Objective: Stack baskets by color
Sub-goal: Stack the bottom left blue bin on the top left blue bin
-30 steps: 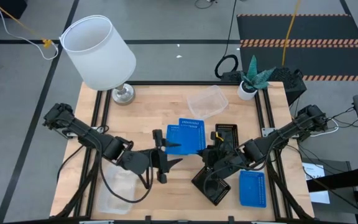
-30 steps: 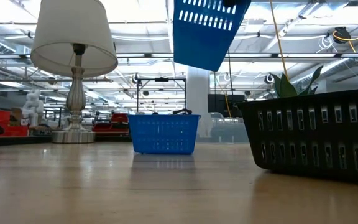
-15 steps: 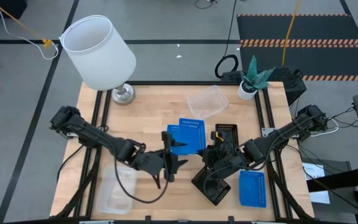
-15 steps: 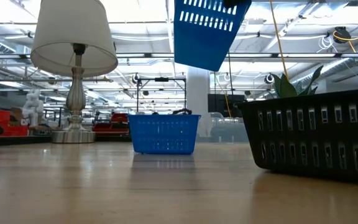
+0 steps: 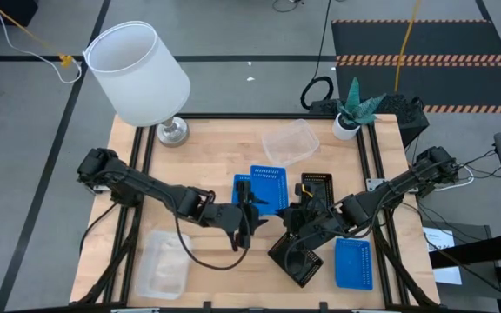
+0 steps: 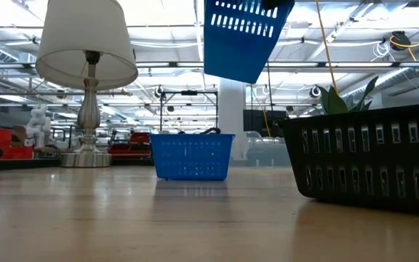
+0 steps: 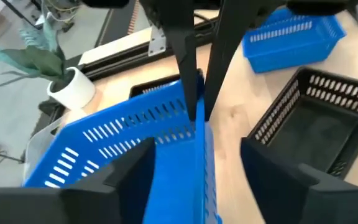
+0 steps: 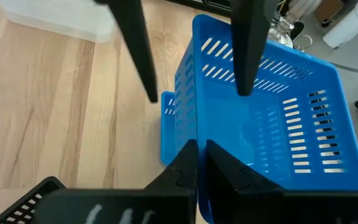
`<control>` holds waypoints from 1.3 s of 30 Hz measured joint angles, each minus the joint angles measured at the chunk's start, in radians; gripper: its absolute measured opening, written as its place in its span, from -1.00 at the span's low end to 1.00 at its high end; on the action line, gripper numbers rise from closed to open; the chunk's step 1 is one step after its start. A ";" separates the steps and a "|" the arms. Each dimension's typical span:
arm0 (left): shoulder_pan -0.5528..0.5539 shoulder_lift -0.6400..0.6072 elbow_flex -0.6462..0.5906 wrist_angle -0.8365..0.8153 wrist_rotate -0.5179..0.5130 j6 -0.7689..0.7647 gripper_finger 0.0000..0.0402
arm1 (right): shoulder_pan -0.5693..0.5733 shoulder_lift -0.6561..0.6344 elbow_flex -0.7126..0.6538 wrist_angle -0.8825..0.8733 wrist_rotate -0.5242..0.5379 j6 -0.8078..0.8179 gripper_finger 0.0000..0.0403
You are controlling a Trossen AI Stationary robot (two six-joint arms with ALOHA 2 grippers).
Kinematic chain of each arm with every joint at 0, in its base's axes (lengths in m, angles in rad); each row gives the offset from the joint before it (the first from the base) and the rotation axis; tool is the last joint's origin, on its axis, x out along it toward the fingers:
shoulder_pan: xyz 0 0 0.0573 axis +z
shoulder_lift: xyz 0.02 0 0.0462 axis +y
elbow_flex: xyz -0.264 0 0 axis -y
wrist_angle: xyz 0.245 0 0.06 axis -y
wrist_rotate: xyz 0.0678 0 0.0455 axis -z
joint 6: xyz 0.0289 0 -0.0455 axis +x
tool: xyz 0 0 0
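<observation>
A blue basket (image 5: 252, 196) hangs tilted above the table's middle, with my right gripper (image 8: 199, 152) shut on it. It shows at the top of the low view as the blue basket (image 6: 242, 33). My left gripper (image 7: 197, 149) is open. Its fingers stand on either side of that basket's front wall, and I cannot tell whether they touch it. A second blue basket (image 6: 191, 156) rests on its bottom on the table behind. A third blue basket (image 5: 352, 263) lies near the right front. My right gripper pinches the raised blue basket's wall at its rim (image 8: 191, 124) between its two fingers (image 7: 185, 68). They slant down from the table's right side. The basket is lifted clear of the table and tilted.
One black basket (image 5: 296, 258) lies just below my right gripper, another black basket (image 5: 317, 185) behind it. Clear baskets lie at the far middle (image 5: 290, 142) and the near left (image 5: 165, 265). A white lamp (image 5: 142, 74) and a potted plant (image 5: 352, 109) stand at the far corners.
My left gripper has moved down and a little toward the table's right edge, up to the raised blue basket. Its fingers now stand on either side of the basket's wall. The basket has kept still in my right gripper.
</observation>
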 joint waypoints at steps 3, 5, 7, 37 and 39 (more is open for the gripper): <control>0.008 -0.002 0.000 -0.011 0.028 -0.009 -0.06 | -0.005 0.000 0.000 -0.007 -0.001 0.000 -0.95; 0.008 -0.002 0.000 -0.016 0.047 -0.009 -0.21 | -0.008 0.000 0.000 -0.016 -0.004 0.001 -0.94; 0.009 -0.002 0.000 -0.021 0.052 -0.009 -0.37 | -0.012 0.000 0.000 -0.016 -0.005 0.001 -0.93; 0.018 -0.006 0.001 -0.059 0.084 0.008 -0.96 | -0.004 -0.002 0.000 0.019 -0.030 -0.049 -0.57; 0.018 -0.006 0.001 -0.058 0.086 0.025 -0.96 | 0.011 -0.002 0.000 0.024 0.003 -0.060 -0.42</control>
